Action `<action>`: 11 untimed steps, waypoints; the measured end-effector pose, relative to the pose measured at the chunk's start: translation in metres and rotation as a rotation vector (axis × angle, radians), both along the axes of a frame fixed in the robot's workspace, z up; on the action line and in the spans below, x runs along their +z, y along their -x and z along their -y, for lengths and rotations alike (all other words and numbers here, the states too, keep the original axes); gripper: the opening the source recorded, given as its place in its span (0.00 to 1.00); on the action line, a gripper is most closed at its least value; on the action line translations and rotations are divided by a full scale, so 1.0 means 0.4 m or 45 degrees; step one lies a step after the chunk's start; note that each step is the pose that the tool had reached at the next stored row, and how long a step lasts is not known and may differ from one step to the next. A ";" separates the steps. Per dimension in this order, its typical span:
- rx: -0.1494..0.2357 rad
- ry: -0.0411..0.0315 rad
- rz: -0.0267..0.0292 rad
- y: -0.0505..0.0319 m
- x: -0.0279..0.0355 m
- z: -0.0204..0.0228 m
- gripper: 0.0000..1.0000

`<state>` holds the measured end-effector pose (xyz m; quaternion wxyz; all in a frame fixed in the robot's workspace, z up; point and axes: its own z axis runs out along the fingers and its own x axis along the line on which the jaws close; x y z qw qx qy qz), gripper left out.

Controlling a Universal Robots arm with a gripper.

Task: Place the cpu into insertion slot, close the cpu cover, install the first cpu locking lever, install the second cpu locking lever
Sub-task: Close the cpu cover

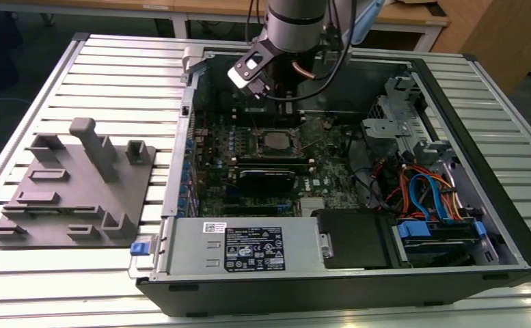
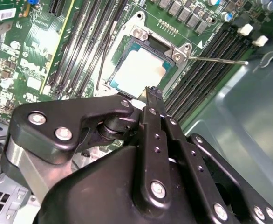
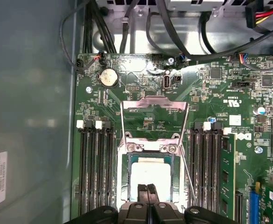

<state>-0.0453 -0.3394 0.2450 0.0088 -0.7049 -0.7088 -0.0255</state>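
Note:
The cpu (image 3: 149,175) lies flat in the insertion slot (image 3: 126,184), its silver-grey top showing, and it appears again in the second wrist view (image 2: 141,70). The cpu cover (image 3: 154,103) is swung open behind the socket, with green board showing through its cut-out centre. One thin locking lever (image 3: 188,175) stands raised beside the socket, also seen as a rod (image 2: 220,59). My gripper (image 3: 147,189) hangs just above the cpu's near edge, its fingers (image 2: 153,95) pressed together with nothing between them. In the exterior view the arm (image 1: 292,27) reaches down into the computer case over the socket (image 1: 275,141).
Black memory slots (image 3: 93,172) flank the socket on both sides (image 3: 206,172). Cables (image 3: 174,32) run along the case wall behind the board. The case (image 1: 484,225) holds a power supply (image 1: 247,249) and drive bays. A grey fixture (image 1: 74,184) sits on the slatted table.

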 end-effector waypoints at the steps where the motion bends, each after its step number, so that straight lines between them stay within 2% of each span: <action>1: 0.000 0.0000 0.0001 0.000 0.004 0.000 0.11; 11: 0.000 0.0012 0.0000 0.000 0.035 0.000 0.11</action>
